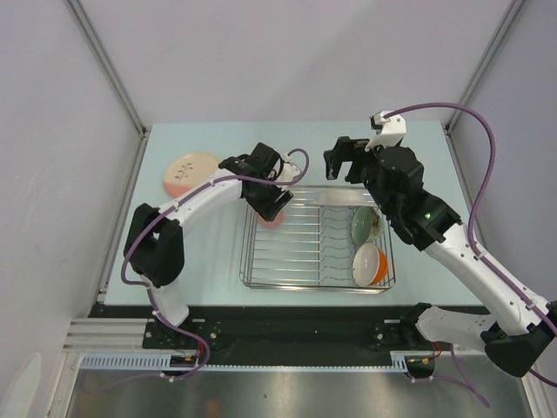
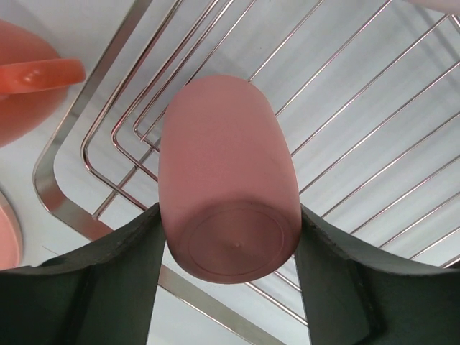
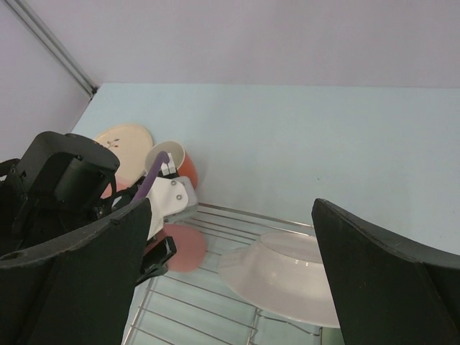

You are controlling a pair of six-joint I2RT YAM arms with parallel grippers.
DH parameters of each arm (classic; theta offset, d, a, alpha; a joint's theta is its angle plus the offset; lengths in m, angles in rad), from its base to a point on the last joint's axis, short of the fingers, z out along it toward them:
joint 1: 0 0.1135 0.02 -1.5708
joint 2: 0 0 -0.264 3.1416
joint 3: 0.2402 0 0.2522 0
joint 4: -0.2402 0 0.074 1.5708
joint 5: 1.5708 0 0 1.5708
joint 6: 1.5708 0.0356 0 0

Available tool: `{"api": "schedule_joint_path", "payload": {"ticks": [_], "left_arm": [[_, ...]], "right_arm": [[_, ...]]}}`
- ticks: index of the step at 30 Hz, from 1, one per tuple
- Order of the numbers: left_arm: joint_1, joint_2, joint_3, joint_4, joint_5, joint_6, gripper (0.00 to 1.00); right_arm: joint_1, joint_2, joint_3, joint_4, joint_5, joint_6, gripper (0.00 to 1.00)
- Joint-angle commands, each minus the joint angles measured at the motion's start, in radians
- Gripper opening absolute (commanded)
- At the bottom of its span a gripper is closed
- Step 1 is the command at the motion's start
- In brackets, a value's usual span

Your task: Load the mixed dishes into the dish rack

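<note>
My left gripper (image 1: 266, 205) is opening around the pink cup (image 2: 226, 180), which is on its side over the far left corner of the dish rack (image 1: 305, 251). The cup's base faces the left wrist camera. The rack holds the pale green bowl (image 1: 364, 224), the orange white-lined bowl (image 1: 370, 264) and the white plate (image 3: 287, 277), which leans at the back. My right gripper (image 1: 348, 162) is open and empty above the rack's back edge. The cream-pink leaf-motif plate (image 1: 190, 171) lies on the table at the far left. The orange mug (image 3: 178, 162) stands behind the rack's corner.
The rack's wire rim (image 2: 68, 208) lies under the cup. The orange mug (image 2: 29, 79) sits just outside that corner. Frame posts stand at the table's back corners. The light blue table (image 1: 218, 252) shows left of the rack.
</note>
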Motion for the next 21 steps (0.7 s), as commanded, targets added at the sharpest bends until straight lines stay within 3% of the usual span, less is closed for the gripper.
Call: {"api": "schedule_joint_path", "payload": {"ticks": [1,2,3,4,13,21], "left_arm": [[-0.01,0.002,0.026,0.001,-0.015,0.011,0.76],[-0.008,-0.004,0.025,0.01,-0.015,0.008,0.82],[-0.008,-0.014,0.025,0.009,-0.013,0.007,0.95],[-0.008,-0.019,0.025,0.01,-0.015,0.007,1.0],[-0.008,-0.086,0.048,-0.006,-0.012,-0.003,1.0],[-0.008,-0.28,0.129,-0.085,0.037,0.014,1.0]], "right_arm": [[-0.003,-0.015,-0.002,0.016,-0.002,0.023,1.0],[-0.003,-0.015,-0.002,0.014,-0.002,0.025,1.0],[-0.003,-0.015,-0.002,0.011,-0.002,0.023,1.0],[-0.002,-0.015,-0.002,0.008,-0.005,0.023,1.0],[-0.002,-0.018,-0.003,-0.007,0.0,0.017,1.0],[-0.003,0.009,-0.002,0.005,0.013,0.006,1.0]]}}
